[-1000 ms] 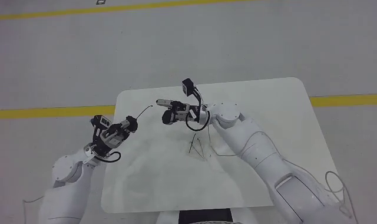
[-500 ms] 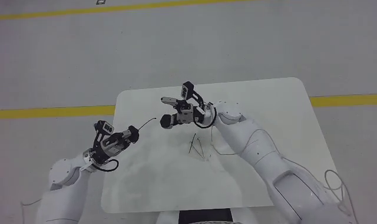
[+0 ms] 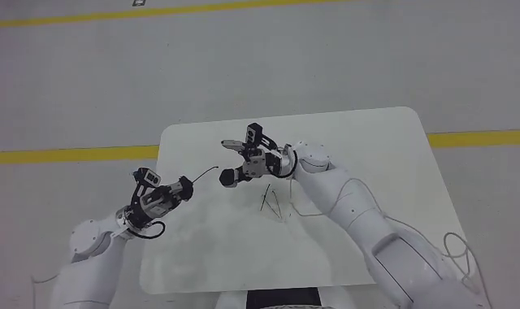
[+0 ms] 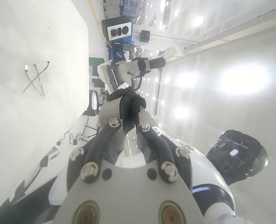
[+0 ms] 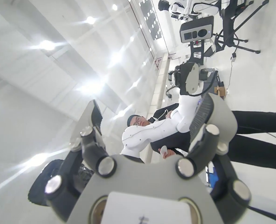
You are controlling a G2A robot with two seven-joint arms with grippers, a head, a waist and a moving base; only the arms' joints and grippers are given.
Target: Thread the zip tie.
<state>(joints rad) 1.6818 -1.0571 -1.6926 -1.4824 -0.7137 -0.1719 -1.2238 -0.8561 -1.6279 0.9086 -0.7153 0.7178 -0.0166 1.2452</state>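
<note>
A thin black zip tie (image 3: pixel 203 176) sticks out of my left gripper (image 3: pixel 184 186), which is shut on its end above the left side of the white table (image 3: pixel 366 146). The tie's free tip points toward my right gripper (image 3: pixel 230 161), which hangs open just beyond it, one finger to either side of the tip's line. In the left wrist view my left gripper (image 4: pixel 129 99) has its fingertips pressed together, with the right gripper's body (image 4: pixel 128 71) straight ahead. The right wrist view shows my right gripper (image 5: pixel 149 117) with fingers wide apart and nothing between them.
Several loose black zip ties (image 3: pixel 275 202) lie crossed on the table near its middle, below the right forearm, and appear again as loose zip ties (image 4: pixel 35 78) in the left wrist view. The table's right half is bare.
My left gripper has shifted toward the table's front and right, carrying the tie with it. The right gripper has turned and now faces the tie's tip more squarely.
</note>
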